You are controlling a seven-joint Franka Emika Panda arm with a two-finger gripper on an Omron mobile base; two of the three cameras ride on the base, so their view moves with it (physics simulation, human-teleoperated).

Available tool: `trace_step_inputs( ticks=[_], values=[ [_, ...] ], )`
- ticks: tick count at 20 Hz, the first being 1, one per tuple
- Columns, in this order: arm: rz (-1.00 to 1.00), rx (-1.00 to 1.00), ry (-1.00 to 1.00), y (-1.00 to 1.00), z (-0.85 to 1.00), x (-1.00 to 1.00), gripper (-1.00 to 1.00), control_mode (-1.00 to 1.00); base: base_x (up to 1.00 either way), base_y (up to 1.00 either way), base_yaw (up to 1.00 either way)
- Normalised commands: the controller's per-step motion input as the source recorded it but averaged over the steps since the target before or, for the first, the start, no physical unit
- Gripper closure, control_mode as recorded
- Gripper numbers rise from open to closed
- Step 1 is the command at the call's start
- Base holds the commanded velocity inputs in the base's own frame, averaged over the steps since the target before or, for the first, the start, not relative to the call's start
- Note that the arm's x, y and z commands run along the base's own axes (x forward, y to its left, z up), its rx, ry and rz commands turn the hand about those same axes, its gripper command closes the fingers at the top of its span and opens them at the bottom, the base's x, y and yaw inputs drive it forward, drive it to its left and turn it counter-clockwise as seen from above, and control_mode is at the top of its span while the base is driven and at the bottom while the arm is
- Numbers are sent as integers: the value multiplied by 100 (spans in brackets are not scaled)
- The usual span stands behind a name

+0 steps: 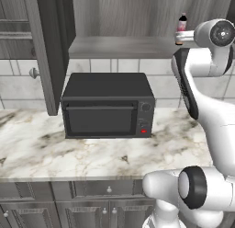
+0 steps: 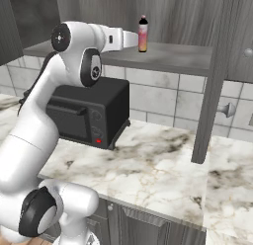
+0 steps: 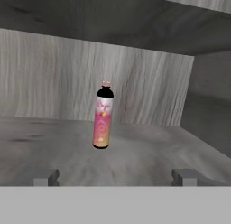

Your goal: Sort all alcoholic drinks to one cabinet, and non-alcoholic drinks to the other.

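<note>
A small pink bottle [image 3: 103,119] with a pink cap stands upright on the grey shelf floor [image 3: 149,157] of an open wall cabinet. It is also seen in the left base view as the pink bottle [image 1: 182,23] and in the right base view as the pink bottle [image 2: 143,34]. My gripper [image 3: 115,177] is open, level with the shelf, a short way in front of the bottle and not touching it. Nothing is between its fingers. The hand reaches to the shelf's front edge, the gripper [image 1: 177,37] beside the bottle, and likewise the gripper [image 2: 134,40].
A black microwave [image 1: 108,105] sits on the marble counter [image 1: 55,153] under the shelf [image 1: 119,47]. The cabinet's dark door [image 1: 50,48] hangs open at the left, with a round knob [image 1: 33,73]. From the right the cabinet's other door shows edge-on. Base drawers [image 1: 92,190] run below.
</note>
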Motion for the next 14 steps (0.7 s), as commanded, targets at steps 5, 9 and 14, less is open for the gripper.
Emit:
trace_step_inputs(
  ticks=[5,9,14],
  values=[
    [3,-1,0,20,0,-33,-100,-100,0,0,0],
    [2,0,-2,20,0,-38,-100,-100,0,0,0],
    [2,0,-3,17,0,-39,-100,-100,0,0,0]
  ],
)
